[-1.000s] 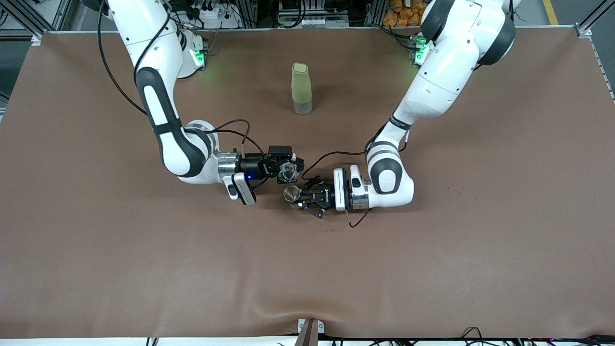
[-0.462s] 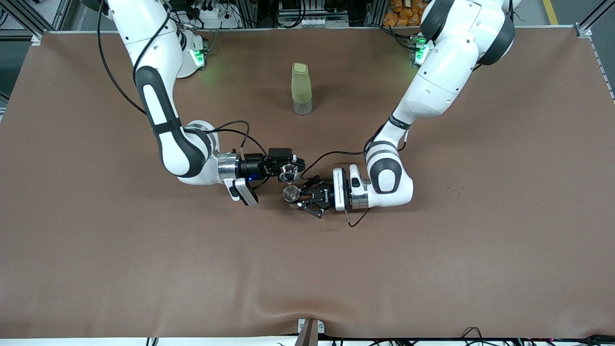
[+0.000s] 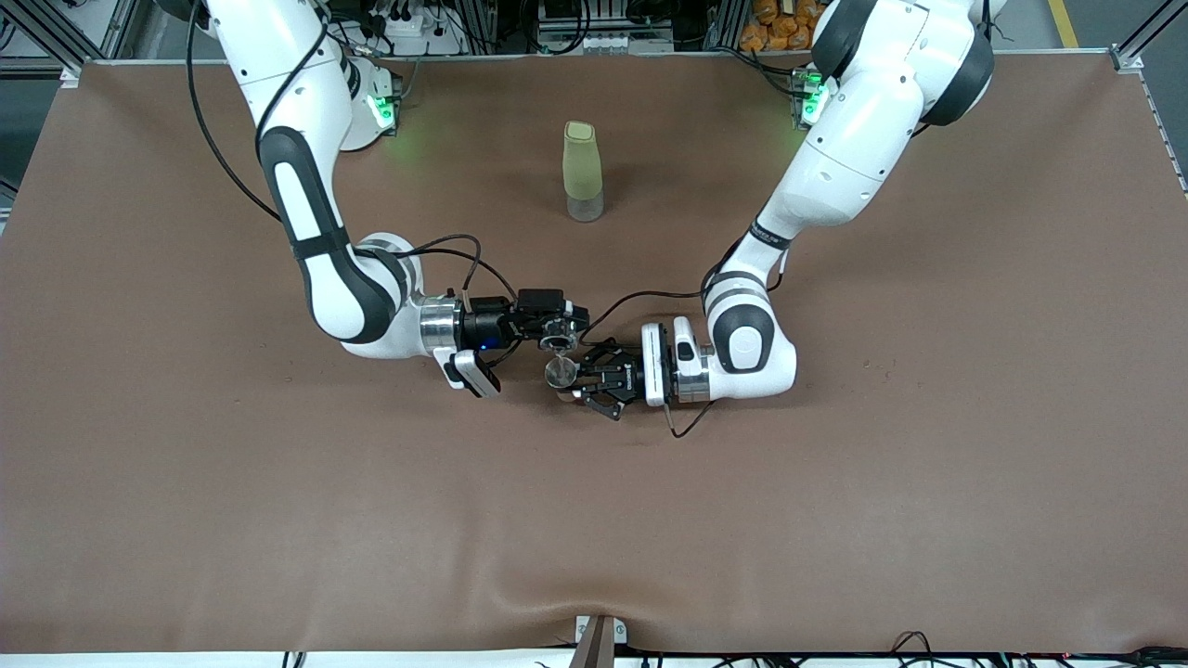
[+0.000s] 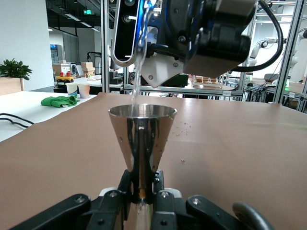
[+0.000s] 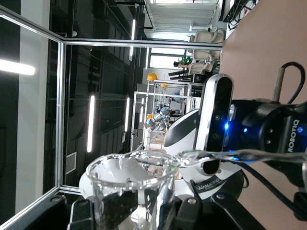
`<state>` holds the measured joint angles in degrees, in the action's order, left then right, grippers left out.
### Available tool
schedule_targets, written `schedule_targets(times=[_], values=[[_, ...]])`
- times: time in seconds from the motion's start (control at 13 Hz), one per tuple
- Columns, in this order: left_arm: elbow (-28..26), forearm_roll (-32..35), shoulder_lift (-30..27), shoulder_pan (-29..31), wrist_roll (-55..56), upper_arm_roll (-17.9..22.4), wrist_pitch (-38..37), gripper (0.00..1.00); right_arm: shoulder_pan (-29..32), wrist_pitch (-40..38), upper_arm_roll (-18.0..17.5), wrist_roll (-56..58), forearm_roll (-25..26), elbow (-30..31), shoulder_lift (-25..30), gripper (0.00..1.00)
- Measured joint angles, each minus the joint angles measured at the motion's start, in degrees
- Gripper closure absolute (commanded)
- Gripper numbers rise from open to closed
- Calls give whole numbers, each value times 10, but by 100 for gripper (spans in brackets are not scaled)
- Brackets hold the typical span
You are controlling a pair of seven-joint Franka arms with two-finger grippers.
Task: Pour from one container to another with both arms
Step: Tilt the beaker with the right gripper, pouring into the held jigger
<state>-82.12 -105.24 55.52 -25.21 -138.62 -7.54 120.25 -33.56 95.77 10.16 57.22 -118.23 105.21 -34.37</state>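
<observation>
Here, near the middle of the brown desk (image 3: 186,482), the right claw (image 3: 557,329) is clamped on the glass cup (image 3: 558,331), a tiny round cup with see-through walls. In the front view it is tipped over onto its side above the jigger, its mouth turned toward the left arm's claw. In the right wrist view the cup (image 5: 132,184) sits between the black fingers (image 5: 112,206), and a thin clear stream of liquid (image 5: 230,155) leaves its rim. How much liquid is left inside cannot be told.

Just beside it, near the middle of the desk, the left claw (image 3: 568,378) is closed tightly on the narrow waist of the jigger (image 3: 560,371). The jigger (image 4: 142,139) is shiny steel and hourglass-shaped, and it stands upright with its long axis vertical and its round rim open upward. In the left wrist view the thin stream (image 4: 136,81) falls from the right claw (image 4: 144,19) into the jigger's top cone; the level inside is hidden by the rim.

Farther from the front camera, a tall pale-green bottle (image 3: 582,172) stands upright and alone on the desk, well apart from both claws.
</observation>
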Motion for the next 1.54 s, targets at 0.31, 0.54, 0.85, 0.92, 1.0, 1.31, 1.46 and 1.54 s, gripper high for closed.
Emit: schedule_targets(times=[0.31, 0.54, 0.85, 0.92, 1.0, 1.31, 1.46, 1.54], values=[[2, 0, 0, 0, 0, 0, 0, 100, 1, -22, 3, -36, 0, 0, 0, 100], [5, 0, 0, 0, 0, 0, 0, 100, 2, -26, 3, -53, 0, 1, 0, 100], [6, 0, 0, 1, 0, 0, 0, 100, 2, -27, 3, -86, 0, 1, 0, 100], [6, 0, 0, 1, 0, 0, 0, 100, 4, -28, 4, -95, 0, 1, 0, 100], [6, 0, 0, 1, 0, 0, -1, 100, 5, -30, 4, -103, 0, 1, 0, 100], [6, 0, 0, 1, 0, 0, -1, 100, 9, -31, 4, -125, -1, -4, 0, 100], [5, 0, 0, 1, 0, 0, -1, 100, 11, -31, 5, -138, -1, -8, 0, 100], [5, 0, 0, 1, 0, 0, -1, 100, 11, -31, 5, -140, -2, -9, 0, 100]])
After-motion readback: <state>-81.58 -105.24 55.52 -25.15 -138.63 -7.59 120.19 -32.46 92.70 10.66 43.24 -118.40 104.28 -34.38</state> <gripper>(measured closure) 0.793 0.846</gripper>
